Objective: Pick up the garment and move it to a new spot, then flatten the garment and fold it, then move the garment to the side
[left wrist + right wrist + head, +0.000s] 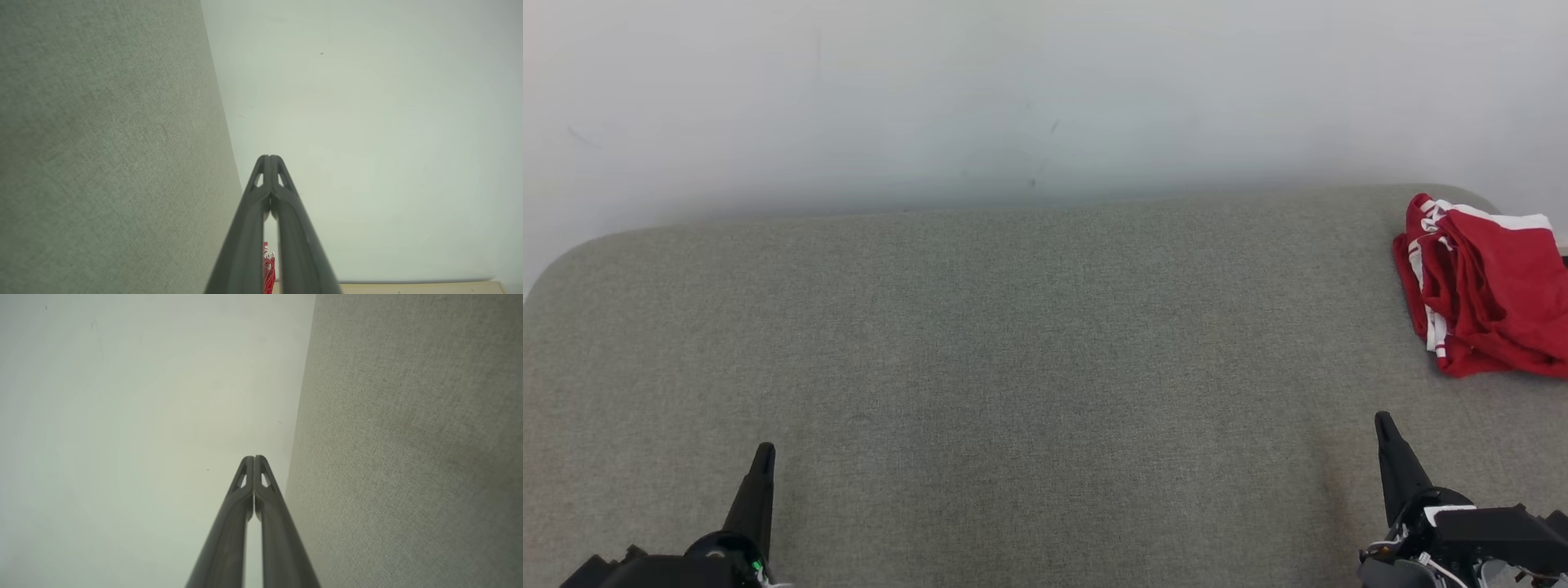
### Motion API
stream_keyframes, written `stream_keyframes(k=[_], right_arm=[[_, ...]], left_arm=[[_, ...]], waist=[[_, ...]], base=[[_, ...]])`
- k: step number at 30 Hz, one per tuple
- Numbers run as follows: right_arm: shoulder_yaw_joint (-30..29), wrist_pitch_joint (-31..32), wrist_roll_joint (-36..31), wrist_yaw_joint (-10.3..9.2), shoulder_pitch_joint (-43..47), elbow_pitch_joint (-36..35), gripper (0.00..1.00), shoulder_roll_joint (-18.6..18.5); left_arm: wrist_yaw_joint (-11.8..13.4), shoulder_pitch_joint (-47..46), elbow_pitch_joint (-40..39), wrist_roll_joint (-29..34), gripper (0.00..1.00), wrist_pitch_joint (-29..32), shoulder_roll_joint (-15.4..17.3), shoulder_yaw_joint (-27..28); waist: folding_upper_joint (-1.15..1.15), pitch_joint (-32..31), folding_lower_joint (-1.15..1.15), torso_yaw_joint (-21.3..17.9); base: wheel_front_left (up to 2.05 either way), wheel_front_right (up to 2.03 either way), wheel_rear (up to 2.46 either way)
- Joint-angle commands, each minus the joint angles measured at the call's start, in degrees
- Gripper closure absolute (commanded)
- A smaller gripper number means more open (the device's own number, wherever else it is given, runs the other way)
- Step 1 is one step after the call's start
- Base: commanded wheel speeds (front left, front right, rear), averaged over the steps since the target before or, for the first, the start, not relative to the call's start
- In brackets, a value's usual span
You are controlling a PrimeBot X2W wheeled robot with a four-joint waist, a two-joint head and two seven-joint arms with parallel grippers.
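The garment (1482,286) is a red piece of clothing with white stripes, lying in a loose heap at the far right of the grey fabric table (1013,343). A sliver of the garment (268,269) shows between my left fingers in the left wrist view. My left gripper (765,451) rests at the lower left, shut and empty, far from the cloth. My right gripper (1383,420) stands at the lower right, shut with nothing in it, a short way in front of the heap. In the wrist views the left gripper (269,157) and the right gripper (253,457) each have their tips pressed together.
A pale wall (1013,98) rises behind the table's far edge. The table's corners are rounded at the far left and far right. A cream strip (408,288) lies along the bottom of the left wrist view.
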Motion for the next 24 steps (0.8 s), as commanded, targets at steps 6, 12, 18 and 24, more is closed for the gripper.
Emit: stream_keyframes(k=[6,12,18,24], right_arm=[[-0.53,0.86,2.73,-0.12,-0.72,0.09,1.00,0.36],[-0.71,1.14,3.45,-0.12,-0.81,0.13,1.00,0.44],[-0.76,1.20,3.36,-0.12,-0.82,0.13,1.00,0.48],[-0.80,1.22,3.31,-0.12,-0.82,0.13,1.00,0.51]], left_arm=[[-0.43,-1.26,0.32,-3.16,1.00,0.89,0.31,0.34],[-0.46,-1.22,0.44,-4.04,1.00,1.19,0.32,0.40],[-0.46,-1.21,0.43,-4.04,1.00,1.19,0.32,0.38],[-0.46,-1.21,0.42,-4.04,1.00,1.19,0.32,0.38]], waist=[[0.00,-0.01,0.00,0.06],[0.00,-0.02,0.00,0.09],[0.00,-0.02,0.00,0.09],[0.00,-0.02,0.00,0.09]], base=[[0.00,0.00,0.00],[0.00,0.00,0.00],[0.00,0.00,0.00],[0.00,0.00,0.00]])
